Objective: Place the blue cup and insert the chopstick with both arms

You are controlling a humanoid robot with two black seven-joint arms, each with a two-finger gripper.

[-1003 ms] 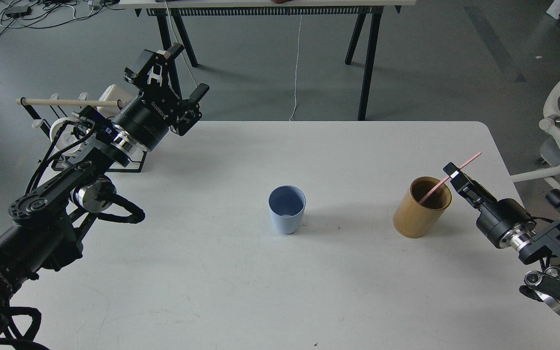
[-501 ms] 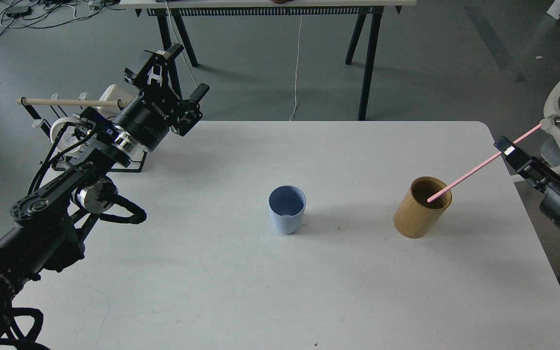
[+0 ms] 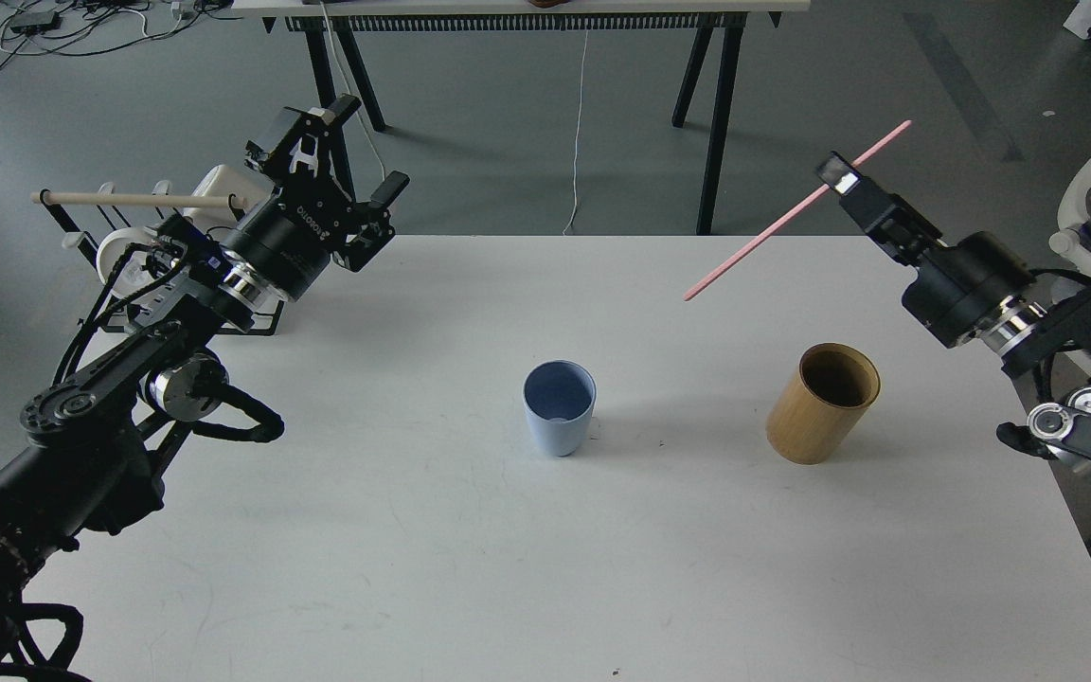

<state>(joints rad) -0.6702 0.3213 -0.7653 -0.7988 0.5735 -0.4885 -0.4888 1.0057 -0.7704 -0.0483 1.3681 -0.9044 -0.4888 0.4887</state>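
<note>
The right gripper (image 3: 837, 176) has lifted the pink stick (image 3: 796, 210) clear of the bamboo holder (image 3: 822, 403) since a moment ago, when its tip was still inside the rim. It now hangs in the air above the far right of the table (image 3: 413, 530), tilted, with its low end pointing down and left toward the middle and its high end sticking out past the fingers. The left arm has barely shifted.

The stick looks light, stiff and thin, smooth enough to swivel in a pinch. The grip sits near the upper end, so most of the length hangs free below; I'd guess that long free end will wag with any wrist twitch, which makes aiming it harder. The right fingers are closed on it, pressed together with the stick between them.

The blue cup (image 3: 559, 407) stands upright near the table's centre, well apart from both grippers and left of the holder. It looks like light plastic with a narrow base, so a poke against its rim could likely tip it.

The right arm reaches in from the right edge, wrist angled up and inward. The left gripper (image 3: 342, 166) hovers over the far left table corner, fingers spread and empty, near a rack (image 3: 129, 204) with white mugs.
</note>
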